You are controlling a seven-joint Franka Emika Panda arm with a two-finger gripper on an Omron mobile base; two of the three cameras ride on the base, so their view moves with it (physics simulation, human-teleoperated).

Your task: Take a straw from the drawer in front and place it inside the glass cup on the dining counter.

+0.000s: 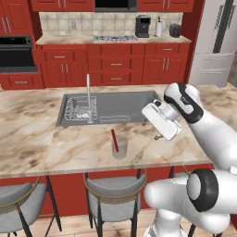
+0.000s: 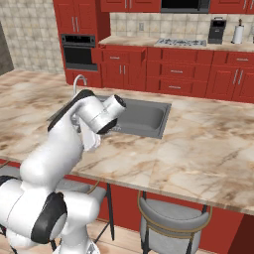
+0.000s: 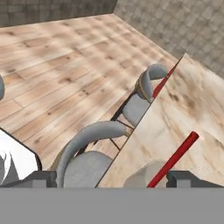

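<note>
One straw [image 1: 114,140], bright red, stands tilted inside one glass cup [image 1: 120,148]; its upper end sticks out above the rim and leans toward the left in the left base view. The cup sits upright on the dining counter [image 1: 32,134], near the front edge, in front of the sink [image 1: 125,105]. In the hand view the same straw [image 3: 174,159] runs diagonally up from the cup [image 3: 144,176], whose pale rim shows at the bottom, on the marbled top [image 3: 192,109].

One gripper [image 1: 159,136], to the right of the cup and apart from it, above the counter. Its two finger tips [image 3: 186,178] sit far apart at the bottom corners of the hand view, so the jaws stand wide; nothing is between them. The straw's lower part passes just beside the right tip in that view; contact cannot be told.

One sink, steel, with one tall faucet [image 1: 88,95] and one wire rack [image 1: 79,107] in its left part.

Stools: three grey-cushioned seats [image 1: 113,187] under the counter's front edge in the left base view; two [image 3: 94,153] in the hand view, over a wooden floor [image 3: 52,65].

Back wall: one gas hob [image 1: 115,38], one coffee machine [image 1: 142,26], one paper roll [image 1: 159,28], one toaster [image 1: 175,30]. One wall oven [image 1: 16,54] at the left.
</note>
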